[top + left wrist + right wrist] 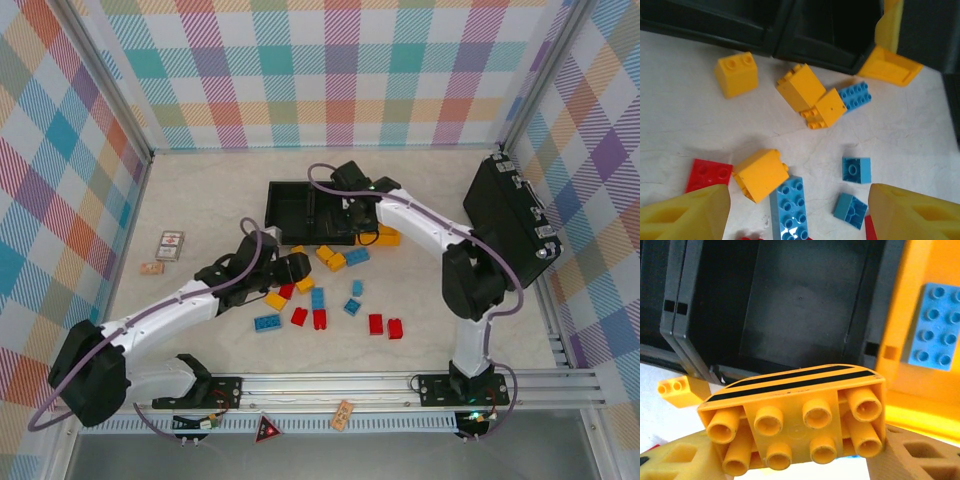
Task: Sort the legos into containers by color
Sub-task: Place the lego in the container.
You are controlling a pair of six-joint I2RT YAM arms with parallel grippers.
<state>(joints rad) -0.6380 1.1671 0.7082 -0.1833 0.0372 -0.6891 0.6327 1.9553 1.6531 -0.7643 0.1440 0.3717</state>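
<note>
Loose legos lie mid-table: red (376, 323), blue (267, 322) and yellow (330, 258). My left gripper (293, 268) hangs open over them. Between its yellow fingers (685, 215) lie a yellow brick (760, 174), a long blue brick (789, 207) and two small blue bricks (856, 169); nothing is gripped. My right gripper (360, 218) is shut on a yellow brick with black stripes (795, 425), held above the right black bin (800, 305). Beside it stands the yellow-orange bin (905, 340) with a blue brick (935, 325) inside. The left black bin (290, 205) adjoins the right one.
A large black hard case (510, 215) stands at the right, close to the right arm. Two small printed cards (170, 245) lie at the left. More yellow bricks (736, 74) and a blue one (856, 96) lie just in front of the bins. Checked walls enclose the table.
</note>
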